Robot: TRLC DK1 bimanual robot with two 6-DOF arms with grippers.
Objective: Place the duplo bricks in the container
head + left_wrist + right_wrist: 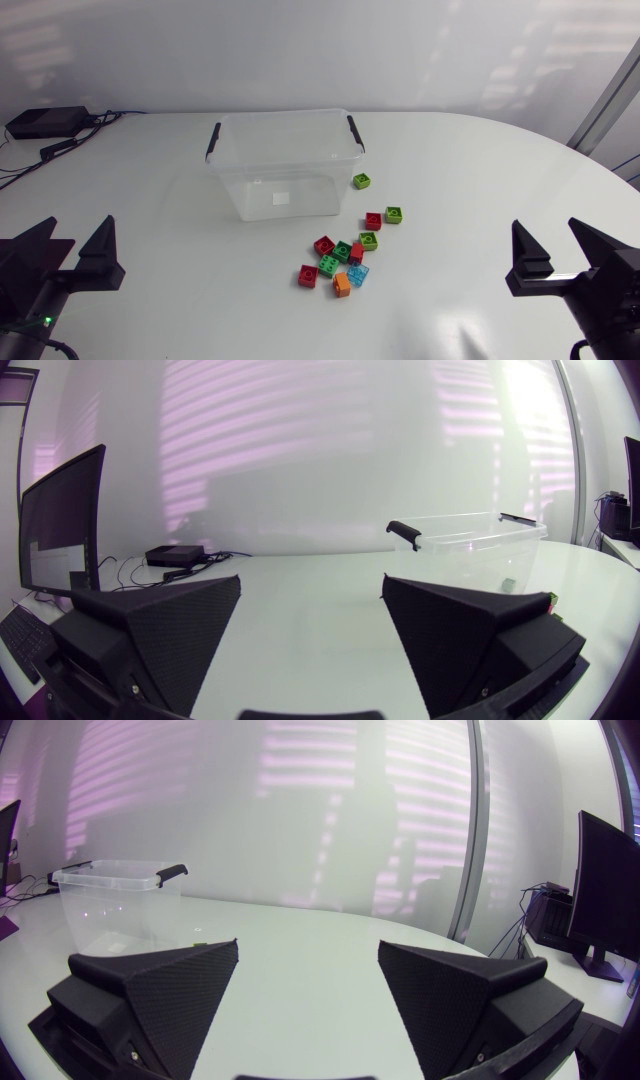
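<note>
**Risks.** The bricks (345, 255) lie packed together on the table, near and right of the container (283, 165). Several touch or nearly touch. Broad fingers coming down on one brick would likely nudge its neighbours, scatter the pile or lift two at once. A brick gripped off-centre could twist out on the way over. The container is light and clear, so a knock on its rim could slide it, and its walls may be hard to judge for height.

**Bricks.** About eleven small square blocks, studs up. They are green, red, one orange (342, 285) and one blue (358, 273). One green brick (361, 181) sits apart, just beside the container's right near corner.

**Container.** Open, no lid, with black clips at both ends. No brick is seen inside. It stands at mid-table, far of the pile.

**Grippers.** The left gripper (78, 224) is at the near left and the right gripper (546, 226) at the near right. Both are well apart from the bricks. Jaws on both stand wide and hold nothing.
</note>
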